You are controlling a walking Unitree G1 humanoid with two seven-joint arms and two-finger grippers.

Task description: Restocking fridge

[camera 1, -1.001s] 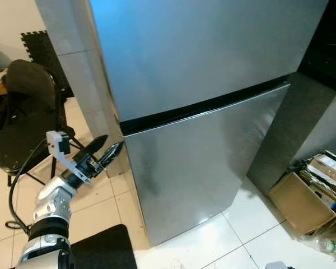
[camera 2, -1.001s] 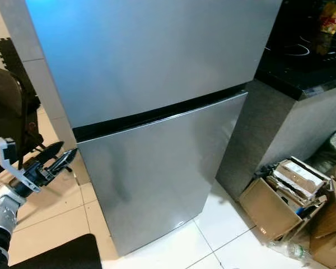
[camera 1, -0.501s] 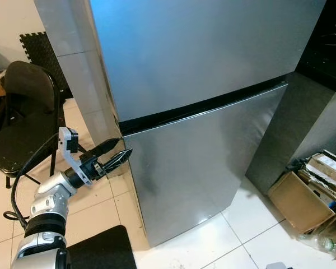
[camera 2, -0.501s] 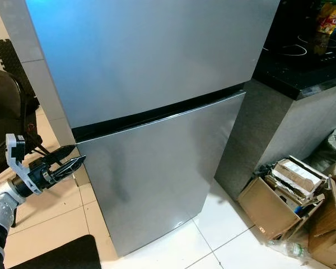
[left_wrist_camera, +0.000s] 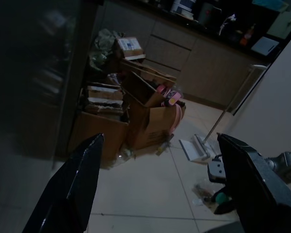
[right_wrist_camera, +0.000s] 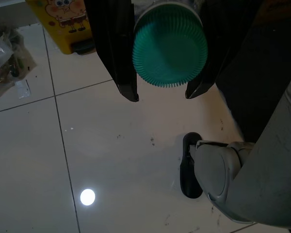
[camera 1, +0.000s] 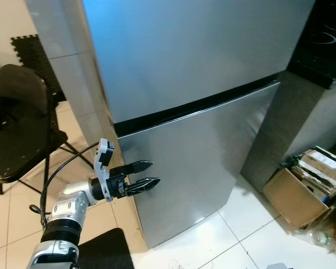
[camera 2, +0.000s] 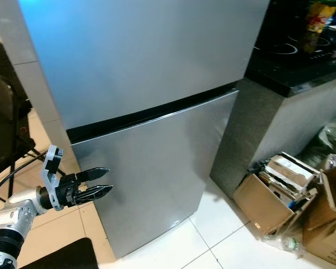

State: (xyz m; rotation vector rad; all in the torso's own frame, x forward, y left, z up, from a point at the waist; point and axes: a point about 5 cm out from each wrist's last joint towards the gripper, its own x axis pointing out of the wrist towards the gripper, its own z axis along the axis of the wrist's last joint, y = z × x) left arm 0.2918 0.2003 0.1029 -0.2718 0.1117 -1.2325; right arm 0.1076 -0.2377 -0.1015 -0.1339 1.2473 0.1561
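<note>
The silver fridge stands shut, with an upper door (camera 1: pixel 185 50) and a lower door (camera 1: pixel 207 151) split by a black seam (camera 1: pixel 196 103). My left gripper (camera 1: pixel 154 172) is open, fingers level and pointing right, just in front of the lower door's left edge and a little below the seam. In the left wrist view its two fingers (left_wrist_camera: pixel 77 194) stand wide apart with nothing between them. My right gripper (right_wrist_camera: pixel 162 95) hangs low over the tiled floor, shut on a bottle with a ribbed green cap (right_wrist_camera: pixel 169 46).
A black folding chair (camera 1: pixel 17 129) stands left of the fridge. A dark counter (camera 1: pixel 319 33) is on the right, with open cardboard boxes (camera 1: pixel 302 185) on the floor below it. A black mat (camera 1: pixel 101 249) lies by my feet. A yellow container (right_wrist_camera: pixel 63 19) sits on the tiles.
My left gripper has swung right and slightly down, from beside the fridge's left corner to in front of the lower door. The view has shifted a little.
</note>
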